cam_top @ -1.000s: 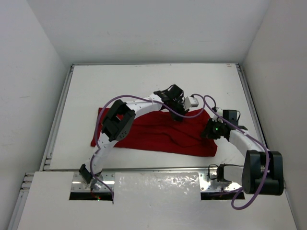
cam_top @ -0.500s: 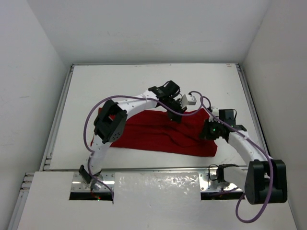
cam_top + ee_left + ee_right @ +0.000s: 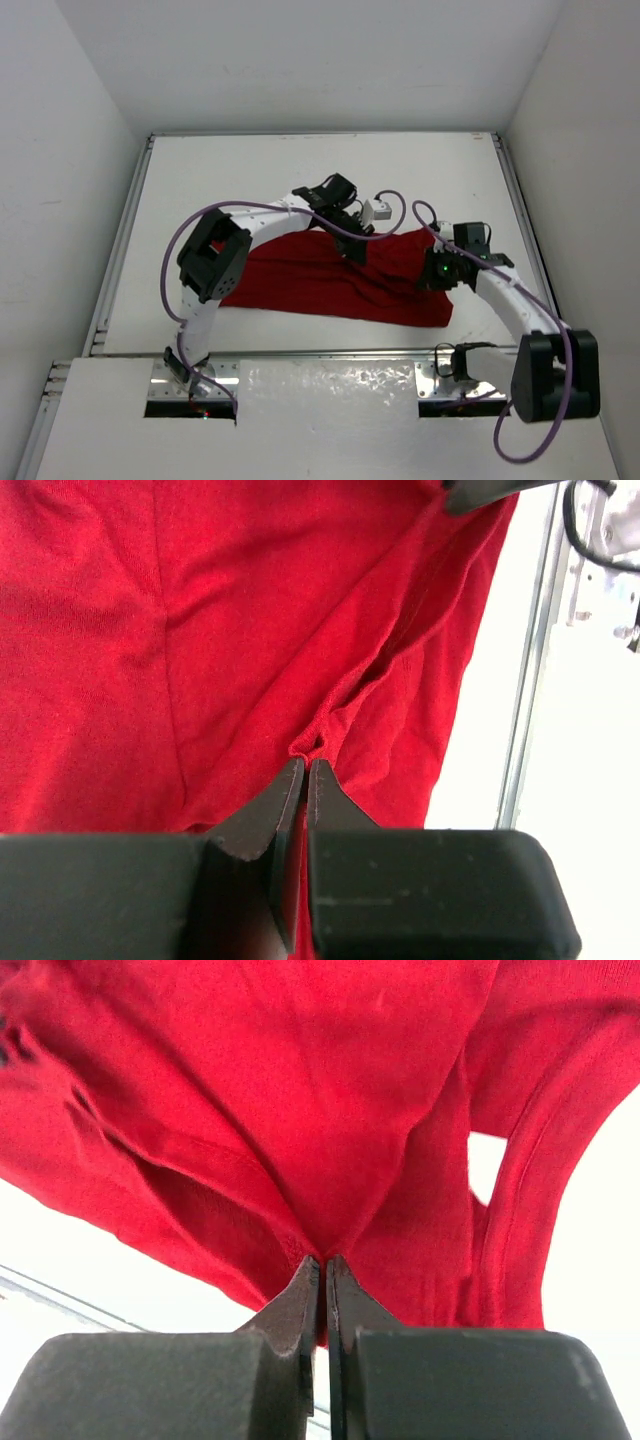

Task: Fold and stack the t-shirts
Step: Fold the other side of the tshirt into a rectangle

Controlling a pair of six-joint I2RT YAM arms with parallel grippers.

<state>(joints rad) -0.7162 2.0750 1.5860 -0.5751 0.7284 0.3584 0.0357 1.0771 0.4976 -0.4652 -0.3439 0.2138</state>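
The dark red t-shirt (image 3: 320, 285) lies spread on the white table, its right part lifted. My left gripper (image 3: 352, 247) is shut on a pinch of the shirt's middle; in the left wrist view the gripper (image 3: 306, 768) nips a small fold of the shirt (image 3: 240, 630). My right gripper (image 3: 428, 277) is shut on the shirt's right part; in the right wrist view the gripper (image 3: 323, 1263) holds the cloth (image 3: 300, 1080), which hangs up from the table with a sleeve (image 3: 540, 1160) at the right.
Metal rails run along the table's left edge (image 3: 120, 250) and right edge (image 3: 520, 220). White walls enclose the table at the back and sides. A white panel (image 3: 330, 385) covers the near edge between the arm bases. Purple cables loop over both arms.
My left gripper has moved slightly left with the cloth still held. The shirt's right edge sits about where it did before.
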